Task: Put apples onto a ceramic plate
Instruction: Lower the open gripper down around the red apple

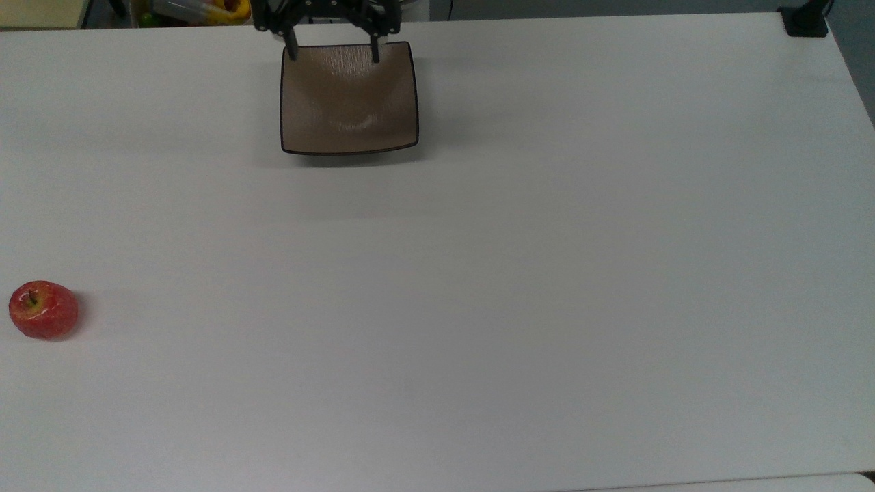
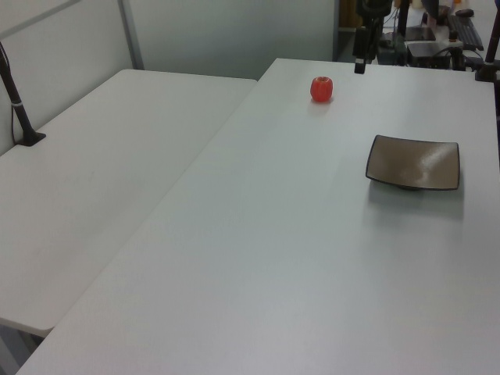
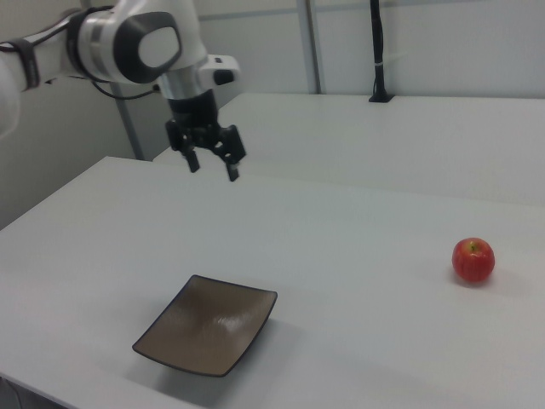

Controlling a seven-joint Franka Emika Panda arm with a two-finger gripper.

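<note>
The apple [image 1: 43,309] is found at the left edge of the top view, a little below mid-height, resting on the white table [image 1: 519,287]; in the right view it sits at the right of the frame. The ceramic plate [image 1: 348,98] lies near the top edge of the top view, left of centre, well apart from the apple and with nothing on it. The task is judged not yet begun.

The gripper [image 3: 210,164] is seen in the upper left of the right view, raised above the table, its two fingers spread wide with nothing between them.

The apple is judged rigid, light and roughly round, with a glossy skin that may slip under narrow fingers and a shape that may roll if nudged. A hold across its widest girth, taken from above with the stem [image 1: 31,297] left clear between the fingers, is recommended. The plate is judged hard and breakable; a gentle set-down is advised.

In the top view the gripper body is cut off by the upper frame edge. In the left view one dark finger [image 2: 359,61] can be made out at the top of the frame, the rest being cropped. The apple's underside cannot be inspected.
</note>
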